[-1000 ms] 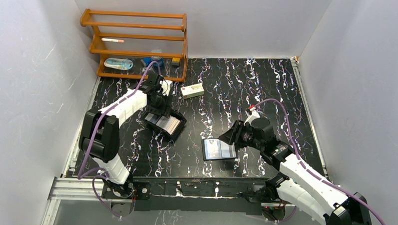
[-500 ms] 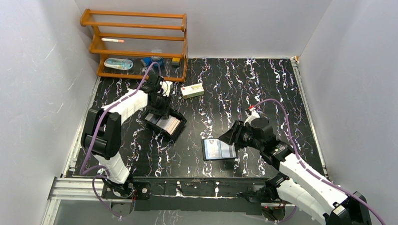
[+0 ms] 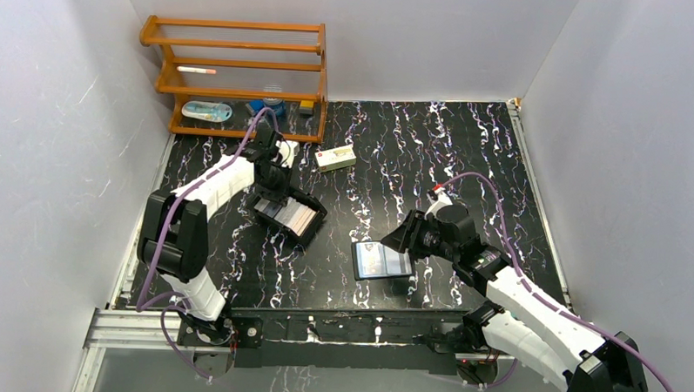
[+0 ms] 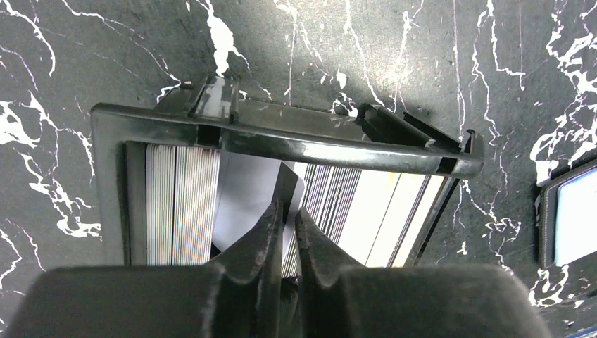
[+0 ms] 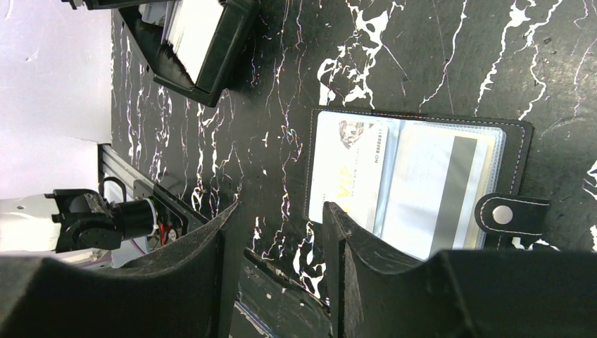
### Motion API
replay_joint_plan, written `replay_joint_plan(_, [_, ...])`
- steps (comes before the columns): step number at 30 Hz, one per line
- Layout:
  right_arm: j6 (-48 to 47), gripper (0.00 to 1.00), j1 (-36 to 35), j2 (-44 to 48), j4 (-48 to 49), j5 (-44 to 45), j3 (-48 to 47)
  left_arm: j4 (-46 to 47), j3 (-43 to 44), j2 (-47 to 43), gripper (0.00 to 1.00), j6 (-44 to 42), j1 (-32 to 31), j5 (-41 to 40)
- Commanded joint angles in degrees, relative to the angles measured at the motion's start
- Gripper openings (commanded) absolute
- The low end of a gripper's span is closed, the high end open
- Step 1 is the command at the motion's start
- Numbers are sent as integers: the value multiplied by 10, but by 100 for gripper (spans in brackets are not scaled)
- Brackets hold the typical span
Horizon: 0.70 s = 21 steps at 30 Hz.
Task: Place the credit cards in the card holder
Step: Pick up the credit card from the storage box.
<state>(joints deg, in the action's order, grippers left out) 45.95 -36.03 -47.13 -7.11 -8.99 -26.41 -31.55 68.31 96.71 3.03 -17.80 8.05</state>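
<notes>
Left wrist view: left claw pinches a card standing in the box; right of the box, the edge of the holder shows.

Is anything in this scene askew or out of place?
Yes: inside the black box, one credit card tilts out of the upright row, apparently pinched by the left end effector. Nothing else looks odd.
</notes>
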Motion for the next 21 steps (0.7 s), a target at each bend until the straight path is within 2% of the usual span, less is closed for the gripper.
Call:
replay_joint_plan(1, [0, 52, -1, 3, 27, 4, -9, -42, 20, -26, 3, 1, -3, 8])
replay_joint_plan(3, [0, 52, -2, 5, 27, 5, -7, -47, 24, -26, 0, 0, -3, 6])
replay_joint_plan(7, [1, 52, -2, 6, 21, 6, -5, -75, 48, -26, 0, -3, -2, -12])
replay_joint_plan(13, [12, 51, -2, -7, -32, 56, -27, -107, 96, -78, 0, 16, -3, -51])
replay_joint_plan(17, [21, 50, -1, -20, -79, 94, -44, -114, 98, -122, 0, 15, -2, -61])
replay_joint_plan(21, [18, 50, -2, -11, -126, 154, -55, -88, 86, -165, 0, 31, -2, -5])
